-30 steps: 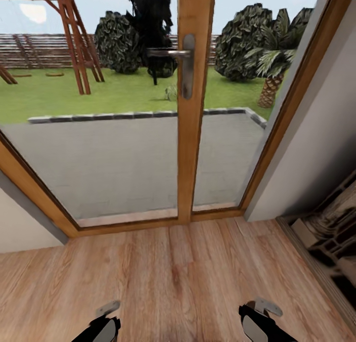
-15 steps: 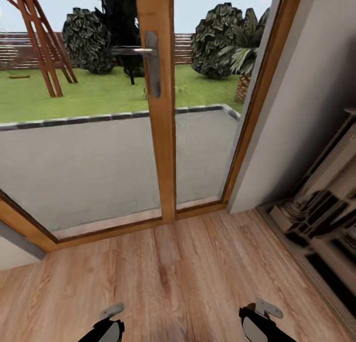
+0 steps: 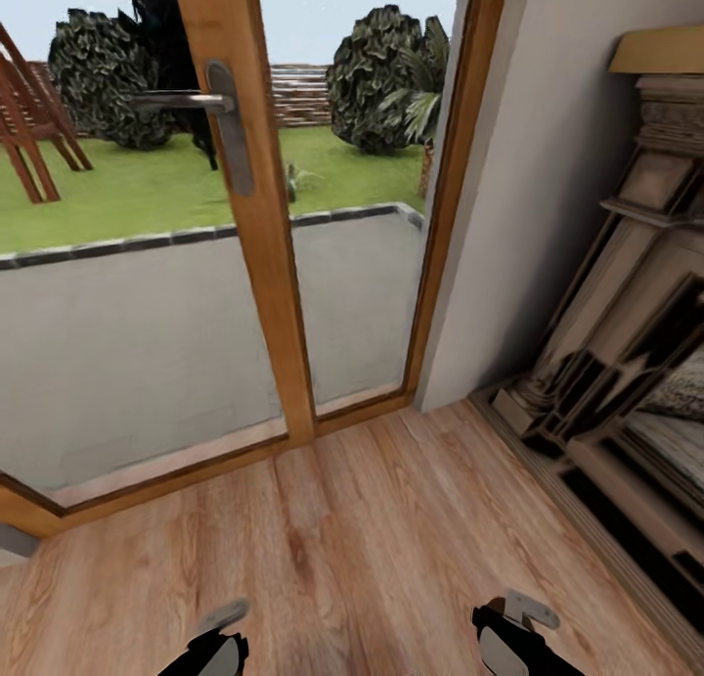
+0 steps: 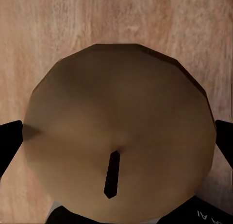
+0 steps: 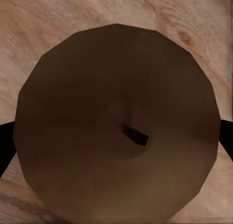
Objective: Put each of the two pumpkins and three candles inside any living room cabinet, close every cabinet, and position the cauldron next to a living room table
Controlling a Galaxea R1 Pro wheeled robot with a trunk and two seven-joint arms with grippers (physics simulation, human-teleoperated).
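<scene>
A wood-framed glass door [image 3: 244, 255] faces lawn [image 3: 147, 192]; fireplace [image 3: 626, 363] beside it.

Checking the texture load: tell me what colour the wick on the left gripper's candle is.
Black, on the tan candle top; the left wrist view shows it best.

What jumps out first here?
The tall wood-framed glass door with its metal handle stands ahead and to the left, with lawn and bushes outside. An ornate fireplace surround stands against the right wall. Each claw grips a tan candle: the left claw one candle, the right claw another candle, over wooden floor.
</scene>
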